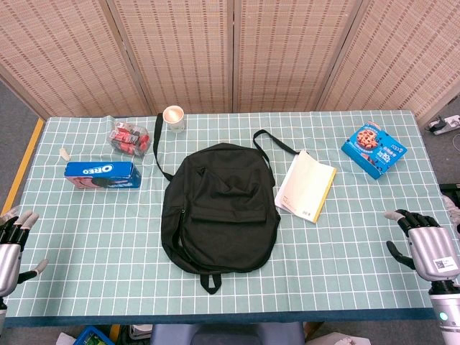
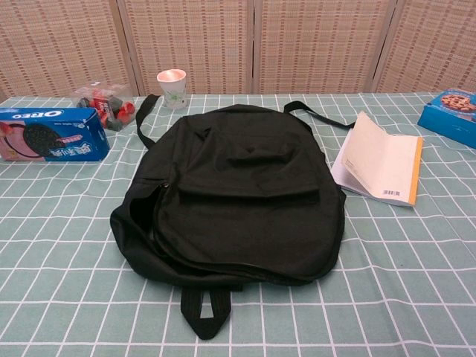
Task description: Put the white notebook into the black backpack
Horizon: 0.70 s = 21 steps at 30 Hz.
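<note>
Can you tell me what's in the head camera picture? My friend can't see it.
A black backpack lies flat in the middle of a green checked table, with a white notebook right beside it. Snack boxes and a cup sit around them, and the robot's left hand and right hand hover open at the near corners.

Black fabric backpack (image 1: 219, 208) lying flat mid-table, straps trailing behind, thin white notebook with yellow edge (image 1: 307, 185) just beside it, slightly open

- 1 black backpack (image 1: 219, 208)
- 1 white notebook (image 1: 306, 185)
- 1 Oreo box (image 1: 102, 175)
- 1 blue cookie box (image 1: 374, 149)
- 1 paper cup (image 1: 173, 118)
- 1 clear bag of red snacks (image 1: 129, 137)
- 2 robot hands: left hand (image 1: 10, 244), right hand (image 1: 425, 242)
</note>
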Available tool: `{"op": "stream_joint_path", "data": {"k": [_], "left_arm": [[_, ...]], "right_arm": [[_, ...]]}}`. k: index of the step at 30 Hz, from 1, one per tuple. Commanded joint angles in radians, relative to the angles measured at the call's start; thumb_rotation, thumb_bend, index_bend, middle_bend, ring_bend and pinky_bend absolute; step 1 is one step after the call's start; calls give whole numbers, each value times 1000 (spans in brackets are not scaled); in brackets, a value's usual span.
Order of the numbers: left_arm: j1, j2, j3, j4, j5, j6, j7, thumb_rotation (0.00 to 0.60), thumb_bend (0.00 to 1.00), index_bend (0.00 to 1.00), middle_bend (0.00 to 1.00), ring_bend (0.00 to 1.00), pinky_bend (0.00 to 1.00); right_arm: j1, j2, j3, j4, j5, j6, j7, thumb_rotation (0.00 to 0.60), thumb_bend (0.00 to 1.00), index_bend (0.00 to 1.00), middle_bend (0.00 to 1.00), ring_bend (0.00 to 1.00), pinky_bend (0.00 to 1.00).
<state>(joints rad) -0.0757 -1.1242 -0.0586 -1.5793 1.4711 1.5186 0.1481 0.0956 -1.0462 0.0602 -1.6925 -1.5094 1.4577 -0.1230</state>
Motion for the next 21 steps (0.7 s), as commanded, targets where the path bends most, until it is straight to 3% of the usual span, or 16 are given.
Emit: {"op": "stream_joint_path", "data": {"k": [1, 6, 13, 21], "left_arm": [[0, -1, -1, 0, 0, 0, -2, 600, 164, 130, 105, 100, 140], [2, -3, -1, 1, 5, 7, -10, 600, 164, 130, 105, 100, 140], [9, -8, 0, 3, -3, 11, -15, 600, 164, 130, 105, 100, 140], [20, -13, 4, 7, -6, 18, -25, 600, 164, 130, 105, 100, 140]], "right_arm": [[2, -2, 1, 5, -6, 3, 5, 600, 255, 284, 312, 298, 340], [17, -12, 5, 32, -15, -10, 12, 600, 252, 284, 312, 298, 339], [91, -29, 20, 100, -12, -110, -16, 600, 238, 284, 312, 298, 340], [202, -147, 49, 282, -12, -216, -17, 600, 161, 284, 328, 298, 340]]}}
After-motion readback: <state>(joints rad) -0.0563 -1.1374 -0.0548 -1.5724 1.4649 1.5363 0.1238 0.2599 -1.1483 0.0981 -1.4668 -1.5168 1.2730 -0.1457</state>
